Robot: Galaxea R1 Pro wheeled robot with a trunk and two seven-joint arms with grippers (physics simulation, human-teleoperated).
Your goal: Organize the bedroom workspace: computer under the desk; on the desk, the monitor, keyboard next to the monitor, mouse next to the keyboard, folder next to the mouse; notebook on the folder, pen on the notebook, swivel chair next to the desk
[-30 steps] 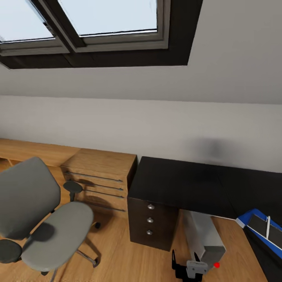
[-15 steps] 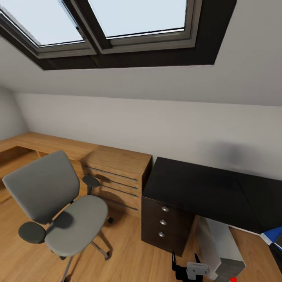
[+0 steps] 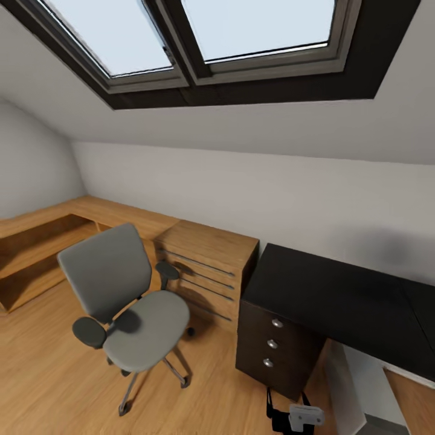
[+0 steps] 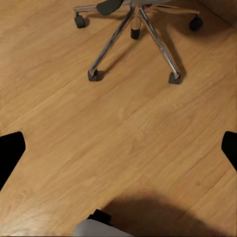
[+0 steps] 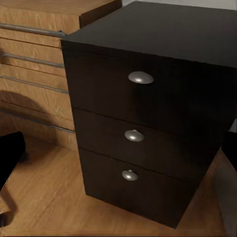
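swivel chair (image 3: 124, 296) sat empty on the wood floor (image 3: 54, 374), left of the desk (image 3: 338, 296); both grippers spread open, holding nothing

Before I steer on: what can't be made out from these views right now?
- Computer: head view, mostly cut off by the bottom edge and hidden under the desk.
- Swivel chair: left wrist view, seat cut off by the edge.
- Gripper states: fingers barely enter either wrist view.

The grey swivel chair (image 3: 124, 290) stands upright on the wooden floor, well apart from the glossy black counter (image 3: 338, 296); the light-grey computer (image 3: 368, 386) sits beneath that counter
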